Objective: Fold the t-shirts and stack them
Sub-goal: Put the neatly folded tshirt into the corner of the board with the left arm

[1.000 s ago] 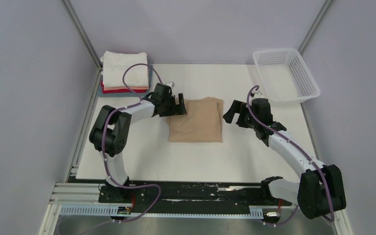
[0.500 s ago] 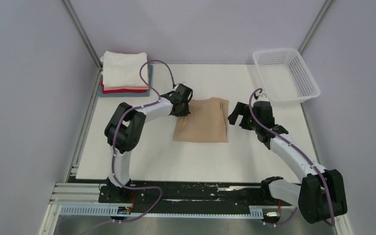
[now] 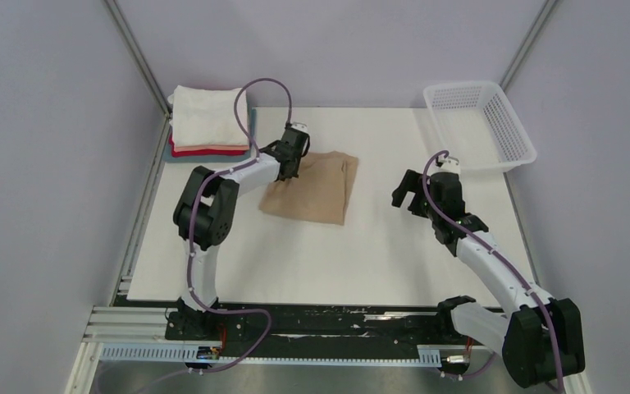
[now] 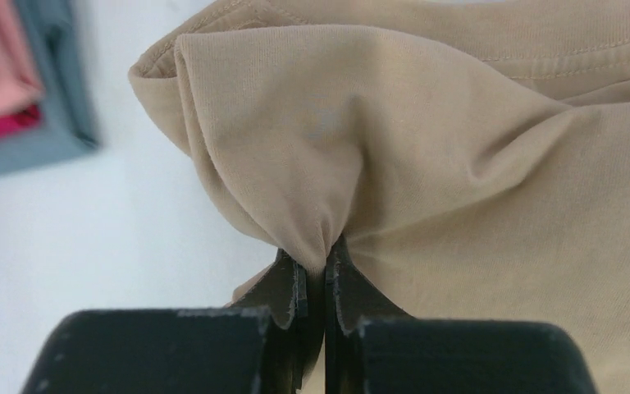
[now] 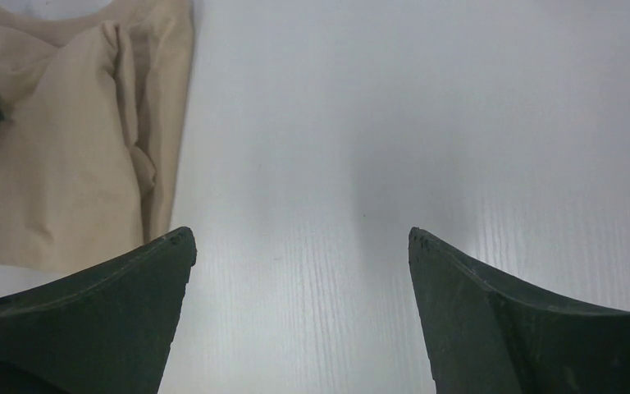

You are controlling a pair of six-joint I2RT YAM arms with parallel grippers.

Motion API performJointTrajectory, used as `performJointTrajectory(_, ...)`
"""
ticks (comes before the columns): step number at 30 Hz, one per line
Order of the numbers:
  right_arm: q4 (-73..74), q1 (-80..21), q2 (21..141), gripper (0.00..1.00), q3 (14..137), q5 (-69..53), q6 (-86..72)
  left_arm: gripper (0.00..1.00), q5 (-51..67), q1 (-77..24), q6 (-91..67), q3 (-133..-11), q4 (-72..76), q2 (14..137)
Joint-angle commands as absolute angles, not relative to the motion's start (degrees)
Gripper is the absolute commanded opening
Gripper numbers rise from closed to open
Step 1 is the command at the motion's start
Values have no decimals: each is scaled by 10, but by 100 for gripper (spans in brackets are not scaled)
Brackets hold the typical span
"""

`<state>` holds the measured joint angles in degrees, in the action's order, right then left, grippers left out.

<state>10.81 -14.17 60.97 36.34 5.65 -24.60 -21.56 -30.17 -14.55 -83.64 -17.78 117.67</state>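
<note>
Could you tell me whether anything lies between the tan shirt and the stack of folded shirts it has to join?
Nothing visible does: the left gripper is shut on the tan shirt, and only bare table lies between it and the stack.

The top camera sat high above and behind my bases (image 3: 190,316), looking down and forward over the whole worktop (image 3: 394,254) from far off. My left wrist camera looked along my left fingers (image 4: 291,287), very close on the shirt (image 4: 426,164). My right wrist camera faced down past my right fingers (image 5: 90,328) at the worktop, close too. All three views shared the shirt.
</note>
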Motion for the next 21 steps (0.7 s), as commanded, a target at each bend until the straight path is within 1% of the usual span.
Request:
performJointTrajectory(1,91,-140,611,100,361,80,-232,0,-267,-269,67,-858,-55,1138)
performJointTrajectory(6,86,-140,623,100,362,96,-231,0,-283,-223,145,-912,-28,1141)
performJointTrajectory(11,78,-140,644,100,366,100,-226,0,-263,-179,200,-943,-4,1139)
performJointTrajectory(14,76,-139,656,100,367,108,-224,0,-257,-168,246,-960,30,1137)
performJointTrajectory(21,74,-140,671,100,370,126,-221,0,-246,-153,320,-1028,29,1143)
